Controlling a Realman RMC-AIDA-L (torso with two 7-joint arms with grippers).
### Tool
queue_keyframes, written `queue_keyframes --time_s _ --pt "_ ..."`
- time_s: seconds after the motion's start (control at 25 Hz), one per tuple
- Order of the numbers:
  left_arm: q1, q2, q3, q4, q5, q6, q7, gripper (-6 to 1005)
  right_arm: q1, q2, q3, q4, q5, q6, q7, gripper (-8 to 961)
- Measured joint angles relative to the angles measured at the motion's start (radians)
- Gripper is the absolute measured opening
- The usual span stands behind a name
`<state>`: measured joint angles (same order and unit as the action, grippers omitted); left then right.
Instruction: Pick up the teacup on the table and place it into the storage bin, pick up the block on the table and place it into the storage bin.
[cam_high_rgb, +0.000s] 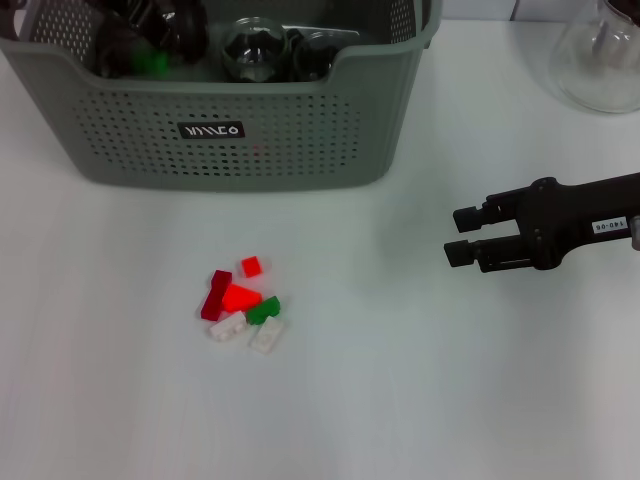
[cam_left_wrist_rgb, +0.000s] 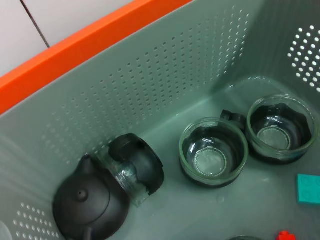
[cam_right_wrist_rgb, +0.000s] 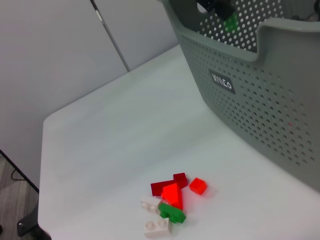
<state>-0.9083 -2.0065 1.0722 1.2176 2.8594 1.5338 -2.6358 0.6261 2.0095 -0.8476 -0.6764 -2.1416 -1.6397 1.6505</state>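
**Right gripper hovers beside the blocks; left arm over the bin**

The right gripper (cam_high_rgb: 462, 235) reaches in from the right edge of the head view, level and pointing left, its two black fingers spread with a clear gap and nothing between them. It sits mid-right in the frame, well apart from the blocks (cam_high_rgb: 241, 305), which lie on the white table (cam_high_rgb: 420, 400) at lower centre.

The left gripper (cam_high_rgb: 140, 45) shows only as a dark shape at the upper left, inside the bin (cam_high_rgb: 240, 150) — whether its fingers are spread or pressed together cannot be told. A bit of green (cam_high_rgb: 153, 64) shows beside it.

The blocks form a loose cluster of small studded plastic bricks: dark red, bright red, green and two white ones touching or nearly so, and a small red square just apart at the top.

The bin is grey-green plastic, rectangular, its walls dotted with small holes, its front rim scooped, with a small black label (cam_high_rgb: 211, 130).

In the left wrist view the bin's floor holds two round clear glass teacups (cam_left_wrist_rgb: 213, 152) with dark bases side by side, a glossy black teapot (cam_left_wrist_rgb: 90, 202) and a glass-and-black piece (cam_left_wrist_rgb: 135, 167) next to it. A teal block (cam_left_wrist_rgb: 308, 188) and a red one (cam_left_wrist_rgb: 286, 235) sit at the lower right edge.
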Motion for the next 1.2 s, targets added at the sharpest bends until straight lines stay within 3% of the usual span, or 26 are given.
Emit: queue_keyframes --time_s 0.32,0.56,0.68,0.76,0.96,1.04,1.2 --pt "0.015 -0.014 -0.006 0.068 0.000 0.011 0.005 559 -0.001 0.000 -0.002 -0.003 0.000 -0.003 0.000 597" --pt "0.075 -0.061 -0.079 0.276 -0.050 0.019 0.024 616 -0.004 0.000 -0.002 -0.008 0.000 -0.001 -0.009 596" --pt "0.150 -0.096 -0.168 0.432 -0.216 0.033 0.058 644 -0.004 -0.002 -0.001 -0.009 0.000 -0.002 -0.015 596" --pt "0.211 -0.114 -0.230 0.503 -0.397 0.062 0.093 653 -0.005 -0.005 0.003 -0.009 0.000 -0.003 -0.019 597" --pt "0.428 -0.150 -0.279 0.557 -0.907 0.153 0.253 677 -0.012 -0.015 0.021 -0.005 0.002 -0.002 -0.024 598" --pt "0.499 -0.162 -0.270 0.553 -1.009 0.193 0.342 687 -0.016 -0.017 0.028 -0.003 0.002 0.000 -0.024 598" --pt "0.582 -0.163 -0.254 0.535 -1.063 0.348 0.508 739 -0.018 -0.018 0.052 -0.004 0.002 0.002 -0.015 598"
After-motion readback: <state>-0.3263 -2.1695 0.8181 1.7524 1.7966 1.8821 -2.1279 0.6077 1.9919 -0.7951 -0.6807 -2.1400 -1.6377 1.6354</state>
